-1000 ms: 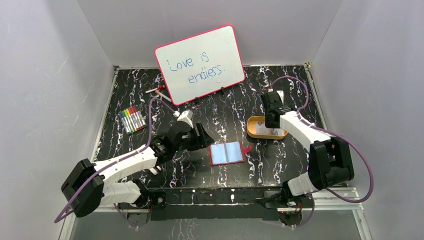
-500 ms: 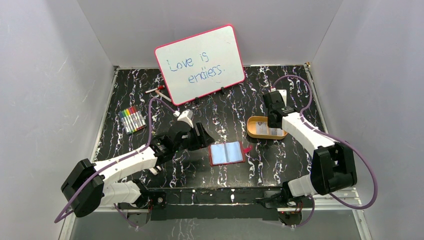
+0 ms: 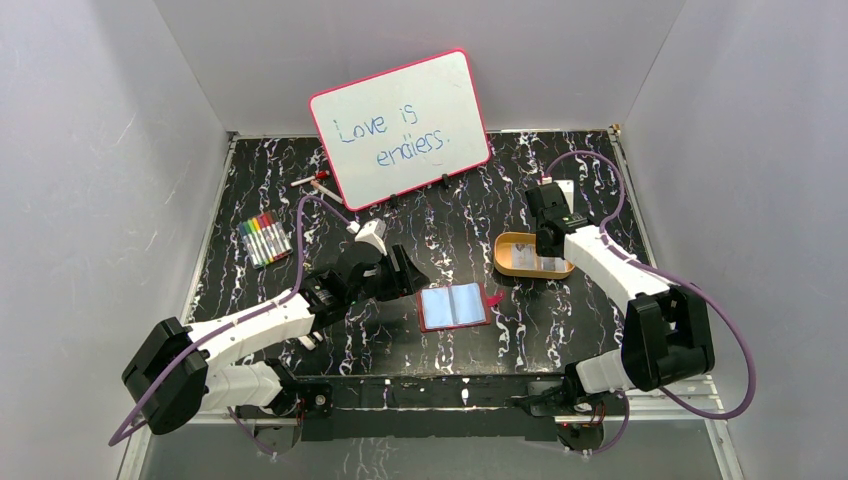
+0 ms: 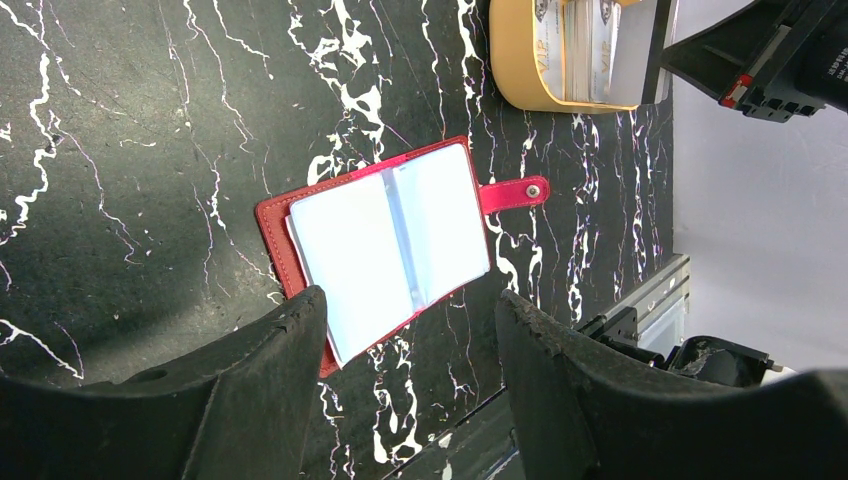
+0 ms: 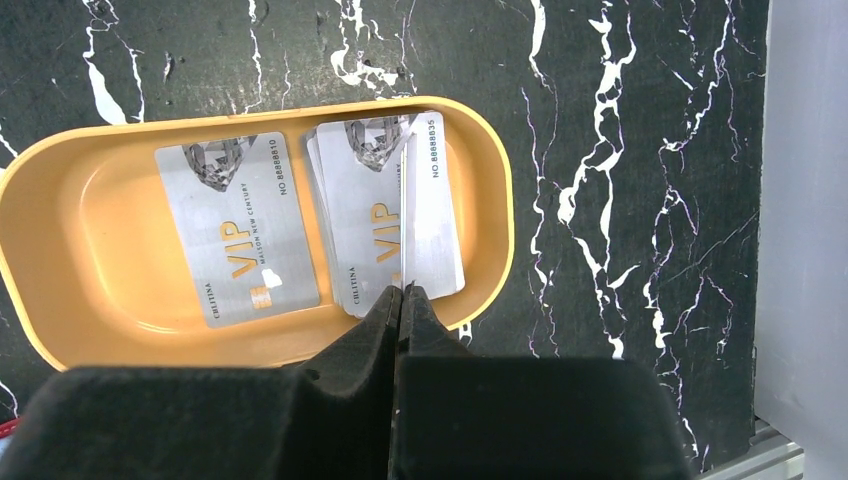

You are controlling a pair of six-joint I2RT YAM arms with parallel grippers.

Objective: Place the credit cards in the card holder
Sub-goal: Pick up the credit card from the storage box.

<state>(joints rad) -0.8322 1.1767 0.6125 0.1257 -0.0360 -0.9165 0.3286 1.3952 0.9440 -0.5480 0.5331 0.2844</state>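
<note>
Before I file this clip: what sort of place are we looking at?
Probably a robot data-collection booth in a lab: plain white walls box in a black marbled table, two arms are bolted at its near edge, and staged props, a whiteboard and markers, sit around.

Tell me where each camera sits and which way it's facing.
Top: above and behind the bases, looking down on the table; left arm and right arm show.
Left wrist: looks down at the open holder, between its open jaws.
Right wrist: looks down into the tray of cards, jaws shut on one card.
Both wrist views share the tray.
</note>
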